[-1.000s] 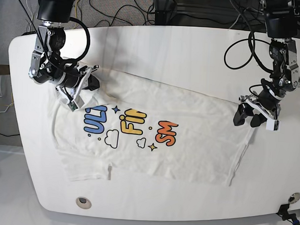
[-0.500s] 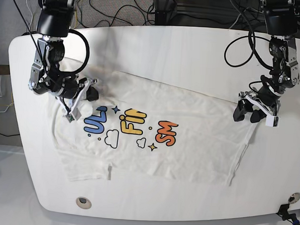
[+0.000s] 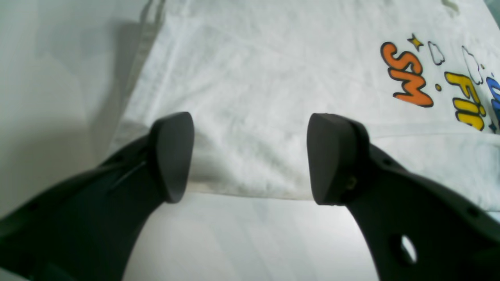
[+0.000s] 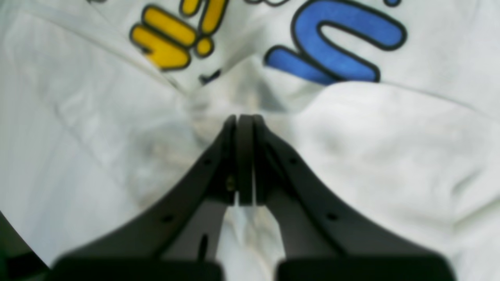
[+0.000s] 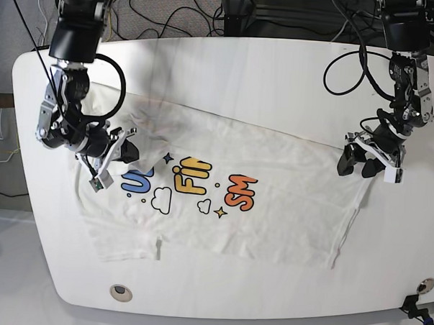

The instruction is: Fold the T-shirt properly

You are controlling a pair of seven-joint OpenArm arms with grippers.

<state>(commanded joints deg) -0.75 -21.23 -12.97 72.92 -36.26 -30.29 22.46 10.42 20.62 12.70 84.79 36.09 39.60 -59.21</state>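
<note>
right gripper: pinched tight on a fold of the t-shirt by the blue letters, to pull that side over.
left gripper: wide open, holding nothing, over the far shirt edge.
t-shirt: flat on the white bench, print up.
</note>
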